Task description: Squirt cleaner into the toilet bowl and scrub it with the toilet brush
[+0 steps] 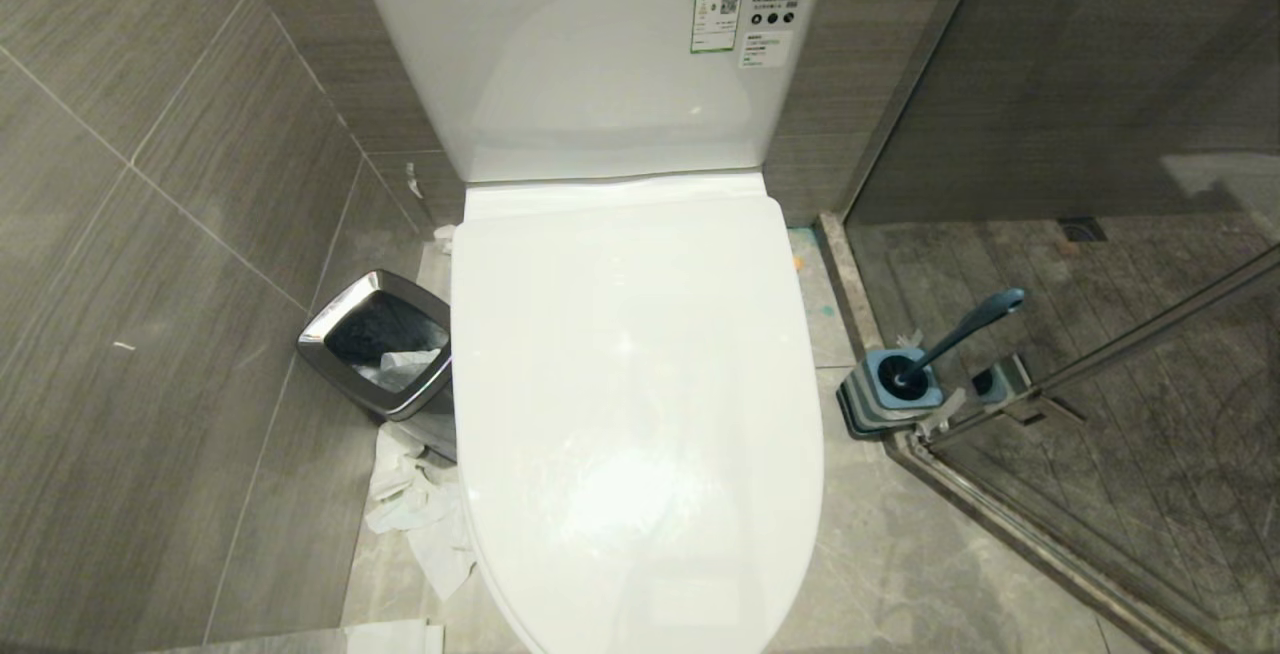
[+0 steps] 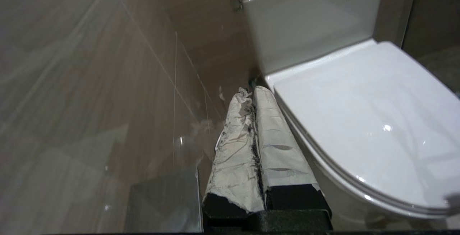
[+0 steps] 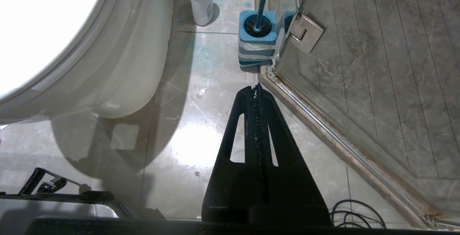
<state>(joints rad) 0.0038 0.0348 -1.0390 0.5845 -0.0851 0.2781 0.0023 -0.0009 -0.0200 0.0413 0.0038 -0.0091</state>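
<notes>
The white toilet has its lid (image 1: 630,384) down, so the bowl is hidden. To its right on the floor, the blue toilet brush (image 1: 965,329) stands in a blue holder (image 1: 895,389). The right wrist view shows the holder (image 3: 257,30) and a white cleaner bottle (image 3: 201,1) standing beside the toilet base. My right gripper (image 3: 256,87) is shut and empty, low over the floor, short of the holder. My left gripper (image 2: 249,91), with fingers wrapped in white, is shut on nothing. It hangs between the wall and the lid's (image 2: 377,120) left side. Neither arm shows in the head view.
A steel trash bin (image 1: 385,344) stands left of the toilet, with crumpled tissue (image 1: 420,514) on the floor before it. A glass shower door (image 1: 1130,334) and its metal track (image 3: 323,120) close off the right. A black cable (image 3: 355,213) lies near my right gripper.
</notes>
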